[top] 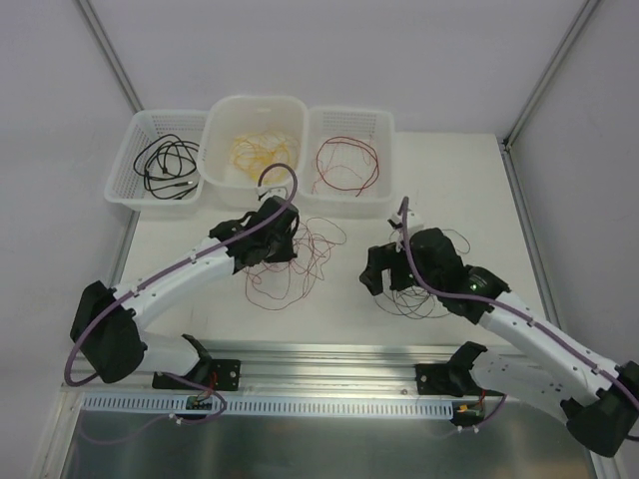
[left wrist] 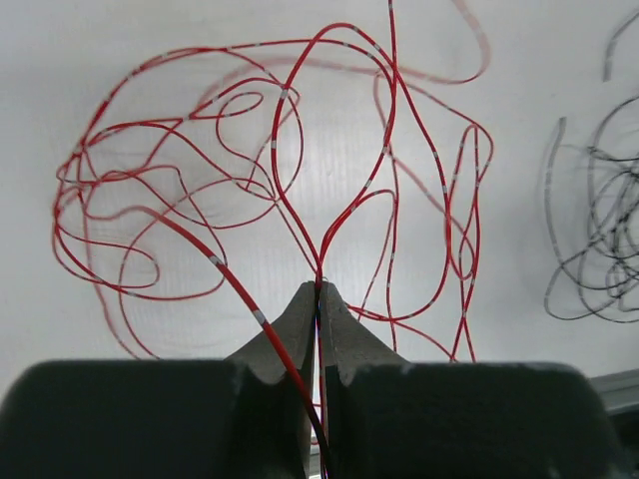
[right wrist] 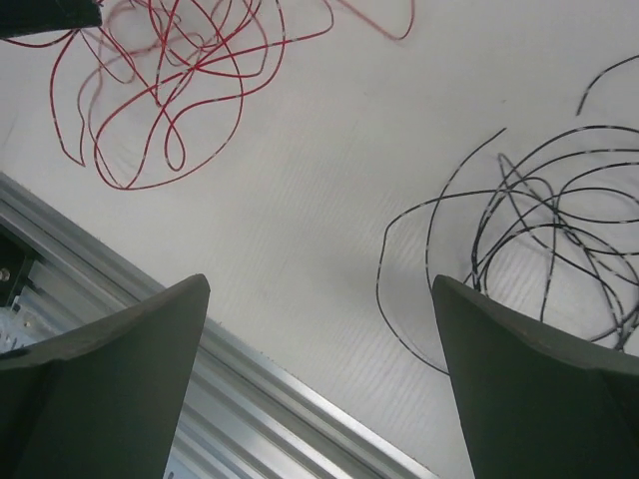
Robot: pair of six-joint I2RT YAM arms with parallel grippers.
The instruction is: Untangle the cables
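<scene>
Left wrist view: the left gripper (left wrist: 319, 291) is pinching, jaws closed tight, a strand of the red cable tangle (left wrist: 391, 110), which is lying in loose overlapping loops on the white table (left wrist: 519, 60). Whether one strand or two are passing between the fingers cannot be settled here; a darker line seems to be running beside the red one.

Right wrist view: the right gripper (right wrist: 319, 287) is hovering with jaws spread wide and is holding nothing. The black cable tangle (right wrist: 559, 200) is lying just beyond one finger, well apart from the red tangle.

Top external view: at the far edge, the left basket (top: 122, 175) is holding black cables (top: 165, 160), the middle basket (top: 222, 120) yellow-orange cables (top: 255, 152), and the right basket (top: 384, 150) red cables (top: 346, 142).

The step in hand is judged to be drawing one red cable free. It is best done by lifting slowly and straight, so that the loops are sliding off rather than cinching into a knot. The open gripper could be pinning the remaining loops, and the pull should be kept clear of the black tangle.
</scene>
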